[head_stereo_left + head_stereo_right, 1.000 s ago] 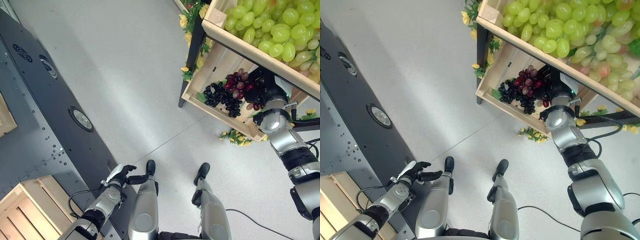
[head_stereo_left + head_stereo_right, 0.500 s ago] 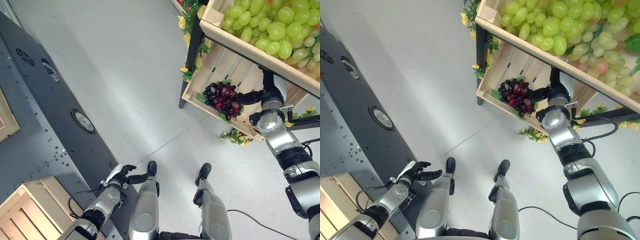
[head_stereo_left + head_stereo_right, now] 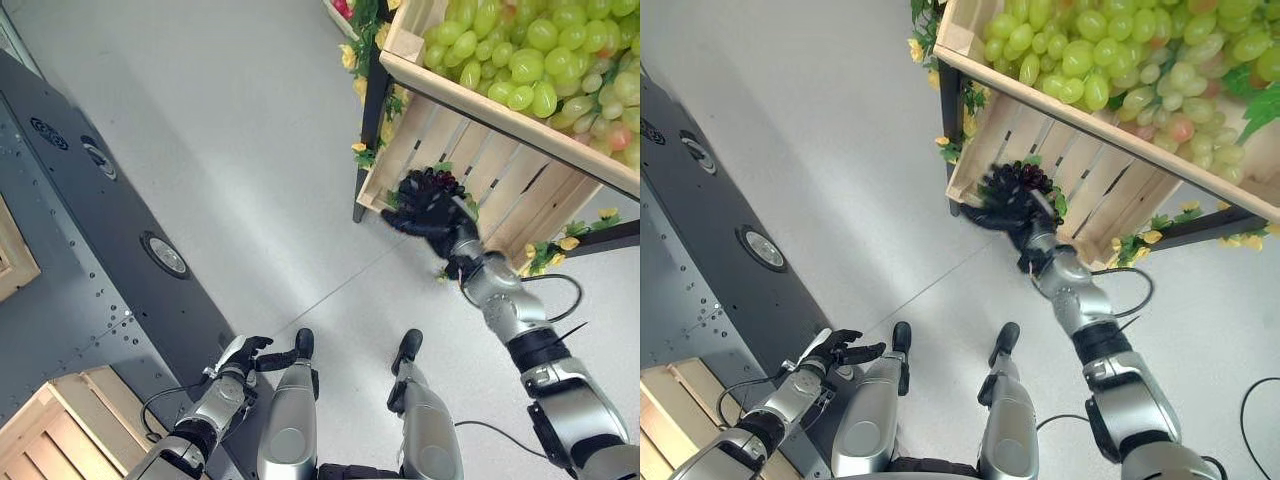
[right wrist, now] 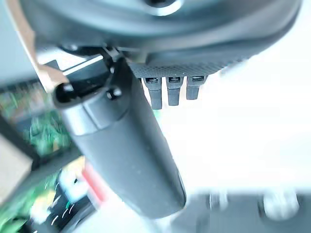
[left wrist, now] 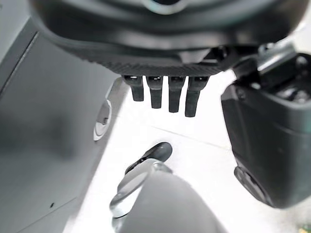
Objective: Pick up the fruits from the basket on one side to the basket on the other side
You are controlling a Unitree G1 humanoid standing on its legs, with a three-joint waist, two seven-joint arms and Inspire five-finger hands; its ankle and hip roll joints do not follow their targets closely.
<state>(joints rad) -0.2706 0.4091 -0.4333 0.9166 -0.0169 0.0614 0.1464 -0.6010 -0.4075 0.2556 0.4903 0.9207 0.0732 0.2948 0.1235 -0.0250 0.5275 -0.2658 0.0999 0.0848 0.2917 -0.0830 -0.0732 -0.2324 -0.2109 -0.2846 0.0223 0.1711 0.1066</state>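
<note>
Illumination is bright, even and diffuse. The floor (image 3: pixel 250 150) reads pale grey, and shadows on it are soft and faint. The green grapes (image 3: pixel 520 60) carry small highlights. The dark bunch (image 3: pixel 432 182) just above the right hand's (image 3: pixel 432 215) fingers reads near black, with little detail. In the right wrist view, the floor past the fingers (image 4: pixel 168 92) is burnt out to white. Past the left hand's (image 5: pixel 160 48) fingers (image 5: pixel 155 94) the floor is bright, with glare on the disc (image 5: pixel 103 119) beside them.
</note>
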